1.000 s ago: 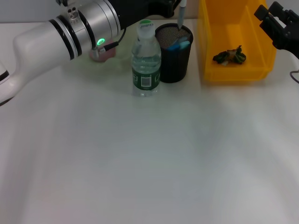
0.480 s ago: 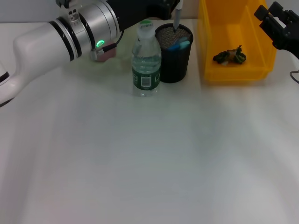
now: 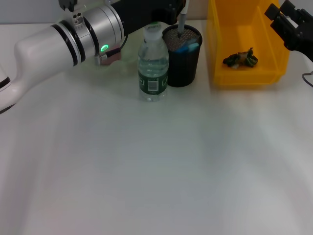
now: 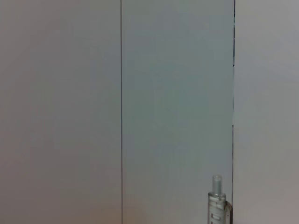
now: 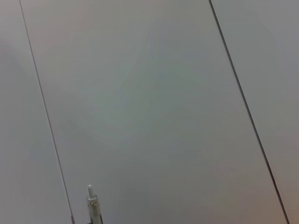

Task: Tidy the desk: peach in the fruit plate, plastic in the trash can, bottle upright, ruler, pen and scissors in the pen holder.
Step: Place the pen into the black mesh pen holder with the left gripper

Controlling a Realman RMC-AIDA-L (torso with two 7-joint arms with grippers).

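Pen [image 3: 181, 22] stands nearly upright, its tip inside the holder [image 3: 182, 55] near the desk's [image 3: 146, 171] far edge, beside the bottle [image 3: 153, 63]. Left gripper [image 3: 182, 4] is above it; it grips the pen. Right gripper [image 3: 289, 24] hangs over the can [image 3: 244, 44], fingers apart.

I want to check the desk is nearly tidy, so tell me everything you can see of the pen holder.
The pen holder is a black mesh cylinder that looks like metal, standing upright on the white desk at the far side. It sits between the upright bottle and the yellow trash can, very close to the bottle. Light blue scissors poke up inside its rim. The pen stands tip-down in its mouth, its top hidden at the left pincer.
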